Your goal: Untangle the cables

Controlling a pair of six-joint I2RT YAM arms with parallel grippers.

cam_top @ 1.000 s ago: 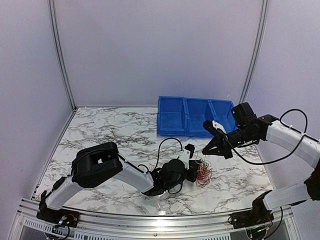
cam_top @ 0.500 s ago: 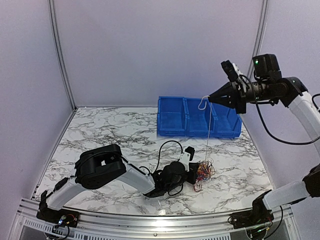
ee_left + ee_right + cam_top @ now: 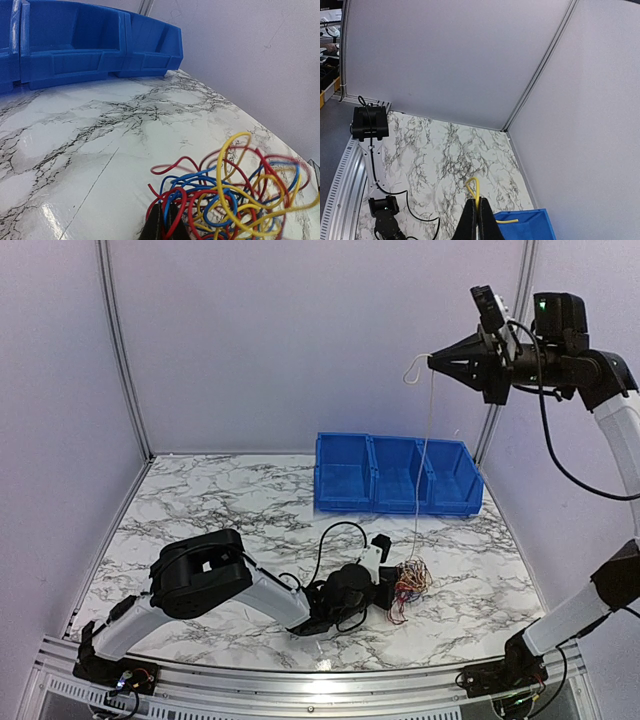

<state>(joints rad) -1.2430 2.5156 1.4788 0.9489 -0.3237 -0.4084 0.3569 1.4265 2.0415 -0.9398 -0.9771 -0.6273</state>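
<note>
On the near part of the worktop (image 3: 220, 510), the left hand (image 3: 162, 226) lies low, its fingers pressed together at the foot of the cables (image 3: 235, 195), a red, yellow and blue bunch resting just ahead of it. Whether any strand is actually nipped is hard to tell from the wrist view. One pale wire (image 3: 428, 440) runs straight up from the bunch to the right hand (image 3: 436, 362), held high above the blue bins (image 3: 395, 475) and pinching the wire's looped end. The step in hand looks like drawing a single strand free. The next move likely calls for a steady pull with the bunch anchored.
</note>
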